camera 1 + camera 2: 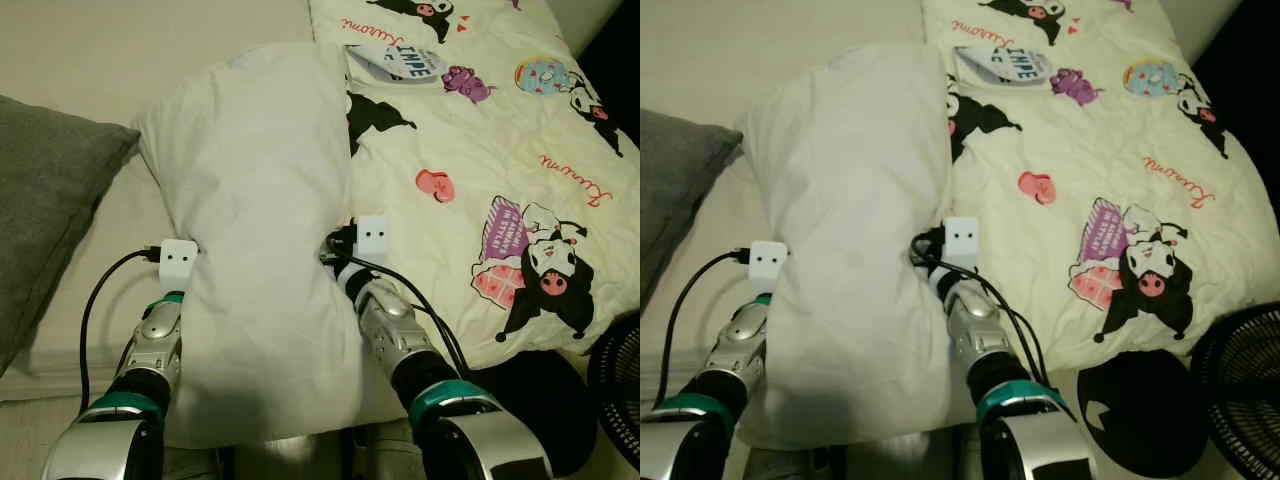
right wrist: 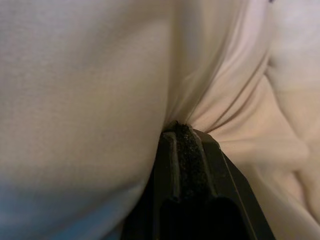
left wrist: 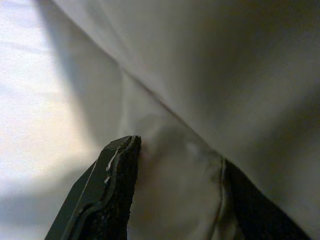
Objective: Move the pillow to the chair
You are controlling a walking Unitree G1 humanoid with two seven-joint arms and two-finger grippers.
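1. Bed (image 1: 90, 80) with cream cartoon-print duvet (image 1: 480, 190); grey cushion (image 1: 50, 190) at its left edge.
2. Plump white fabric pillow (image 1: 250, 220) lies mid-bed, running to the near edge, not yet lifted.
3. Left pincer (image 3: 172, 190) pinches a pillow fold.
4. Right pincer (image 2: 187, 150) presses the pillow's other side; grip state can't tell.
5. Judgement: grasp stage. Lift, carry and chair placement all remain.

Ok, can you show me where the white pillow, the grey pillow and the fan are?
white pillow (image 1: 250, 190): left eye view, its middle.
grey pillow (image 1: 45, 190): left eye view, its top face.
fan (image 1: 1240, 385): right eye view, its black grille.
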